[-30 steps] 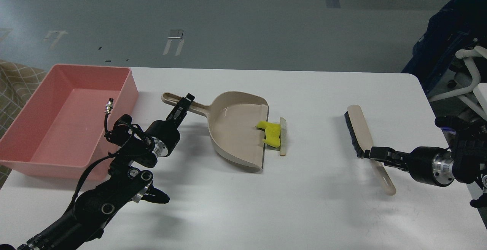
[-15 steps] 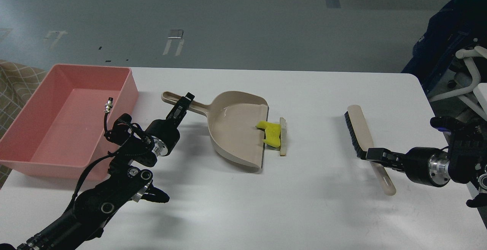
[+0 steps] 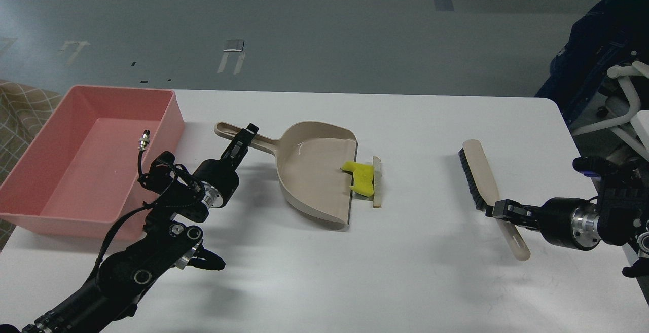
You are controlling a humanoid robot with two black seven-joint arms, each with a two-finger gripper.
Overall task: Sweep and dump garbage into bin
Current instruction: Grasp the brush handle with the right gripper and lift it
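A white rectangular table [image 3: 405,282] fills the lower two thirds of the frame. At its upper left corner sits the shallow rectangular salmon-pink plastic bin [image 3: 30,171], its inside bare.

Left of centre lies a beige plastic dustpan [image 3: 309,171] with its long handle pointing toward the upper left and its open lip facing right. The left gripper [image 3: 243,141] reaches up from the lower left and sits on that handle, jaws closed around it.

The garbage lies at the dustpan's lip: a bright yellow foam-like chunk [image 3: 361,178] straddles the edge, partly inside the pan, and a thin pale beige-grey strip [image 3: 376,182] lies on the table just right of the lip, touching the chunk.

To the right of centre, well apart from the dustpan, lies a beige long-handled brush [image 3: 481,173] with black bristles along its left side, its handle running toward the lower right. The right gripper [image 3: 499,209] comes in from the right edge, jaws clamped on the brush where head meets handle.
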